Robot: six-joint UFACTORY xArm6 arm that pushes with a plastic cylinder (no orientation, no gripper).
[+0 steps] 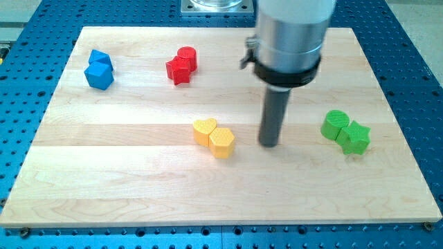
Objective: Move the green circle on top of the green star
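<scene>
The green circle (335,124) sits on the wooden board at the view's right, touching the green star (356,137), which lies just to its lower right. My tip (268,144) rests on the board in the middle, well to the left of the green circle and to the right of the yellow blocks. It touches no block.
A yellow heart (204,131) and a yellow hexagon (221,142) sit together left of my tip. A red star (178,70) and a red cylinder (187,58) are at the top centre. Two blue blocks (99,69) are at the top left. The board's right edge (401,131) is near the green star.
</scene>
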